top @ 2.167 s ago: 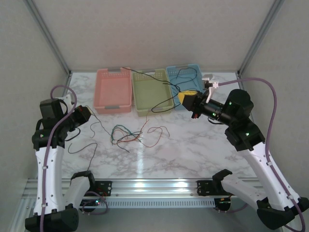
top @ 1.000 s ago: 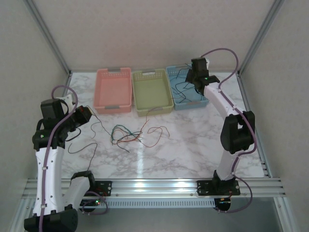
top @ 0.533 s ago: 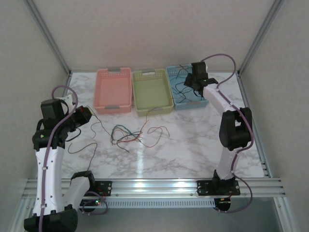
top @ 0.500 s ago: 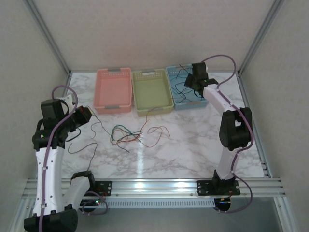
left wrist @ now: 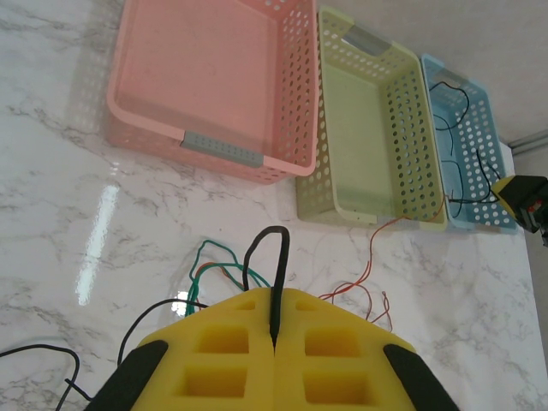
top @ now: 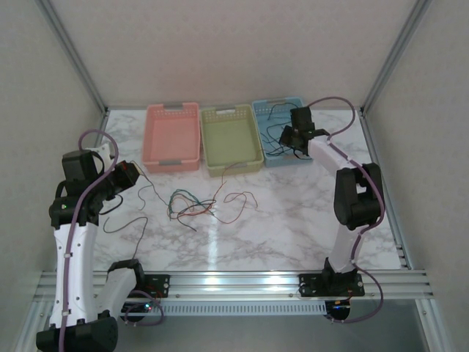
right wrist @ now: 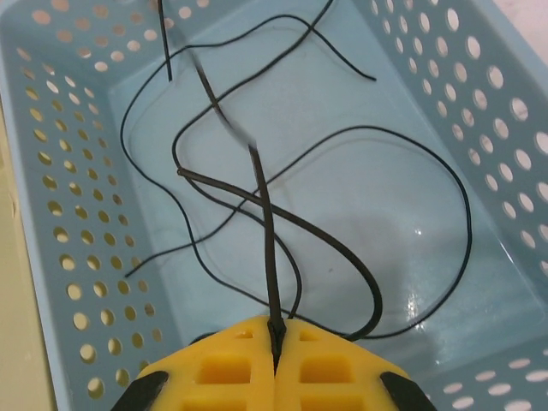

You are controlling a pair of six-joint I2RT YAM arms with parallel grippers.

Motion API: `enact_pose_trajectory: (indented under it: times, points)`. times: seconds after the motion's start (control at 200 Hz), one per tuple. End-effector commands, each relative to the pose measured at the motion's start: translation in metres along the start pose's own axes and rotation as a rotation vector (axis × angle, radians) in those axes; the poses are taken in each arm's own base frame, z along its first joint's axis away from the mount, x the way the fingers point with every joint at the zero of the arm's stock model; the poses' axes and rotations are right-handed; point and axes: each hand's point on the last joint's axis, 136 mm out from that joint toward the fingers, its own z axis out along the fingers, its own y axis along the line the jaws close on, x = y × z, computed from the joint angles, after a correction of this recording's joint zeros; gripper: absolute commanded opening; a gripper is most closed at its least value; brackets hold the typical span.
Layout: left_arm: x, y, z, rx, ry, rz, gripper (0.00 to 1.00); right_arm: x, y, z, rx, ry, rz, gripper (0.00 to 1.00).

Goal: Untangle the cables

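Dropping black cable (right wrist: pixel 266 248) into blue basket (right wrist: pixel 51 171), seemingly: right hand (right wrist: pixel 276 342) pinched shut on it, low over basket. Left hand (left wrist: pixel 274 330) clamps second black cable (left wrist: pixel 278 274) near green-red tangle (top: pixel 192 205) on surface (top: pixel 293 220). Next move calls for opening right hand.

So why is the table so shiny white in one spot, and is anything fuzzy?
Top external: light glare makes a pale stripe on the table. Left wrist: a similar white streak on the table near the pink basket. Right wrist: the held black cable looks fuzzy partway up.
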Motion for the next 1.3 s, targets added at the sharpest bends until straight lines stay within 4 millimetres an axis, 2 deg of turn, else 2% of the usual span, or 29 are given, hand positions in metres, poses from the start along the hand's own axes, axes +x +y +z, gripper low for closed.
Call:
enact_pose_trajectory:
  times: [0.0, 0.145, 0.19, 0.33, 0.421, 0.606, 0.706, 0.911, 1.066, 1.212, 1.297]
  points:
    - [-0.002, -0.004, -0.006, 0.003, -0.015, 0.031, 0.00, -0.009, 0.004, -0.019, -0.027, -0.032, -0.002, 0.00]
    - [-0.001, -0.005, -0.007, 0.004, -0.015, 0.033, 0.00, -0.013, 0.000, -0.022, -0.021, -0.035, 0.000, 0.01]
    - [-0.002, -0.005, -0.007, 0.004, -0.018, 0.033, 0.00, -0.015, 0.001, -0.024, -0.026, -0.038, 0.003, 0.08]
    - [-0.001, -0.005, -0.007, 0.005, -0.016, 0.031, 0.00, -0.023, 0.007, -0.036, -0.047, -0.056, -0.013, 0.41]
    - [-0.002, -0.006, -0.009, 0.008, -0.019, 0.031, 0.00, -0.029, 0.006, -0.048, -0.044, -0.079, -0.018, 0.51]
    - [-0.003, -0.011, -0.010, 0.028, -0.020, 0.034, 0.00, -0.036, 0.016, -0.087, -0.106, -0.136, -0.034, 0.55]
    - [-0.004, -0.017, -0.011, 0.062, -0.021, 0.032, 0.00, -0.030, 0.036, -0.110, -0.202, -0.145, -0.069, 0.55]
    - [-0.004, -0.025, -0.017, 0.095, -0.029, 0.033, 0.00, 0.017, 0.081, -0.137, -0.325, -0.087, -0.277, 0.54]
    - [-0.001, -0.026, -0.020, 0.098, -0.025, 0.029, 0.00, 0.073, 0.105, -0.149, -0.437, 0.038, -0.445, 0.54]
    - [-0.001, -0.026, -0.022, 0.096, -0.027, 0.028, 0.00, 0.138, 0.112, -0.154, -0.478, 0.173, -0.626, 0.55]
    - [-0.001, -0.026, -0.024, 0.092, -0.033, 0.031, 0.00, 0.162, 0.108, -0.147, -0.460, 0.226, -0.640, 0.56]
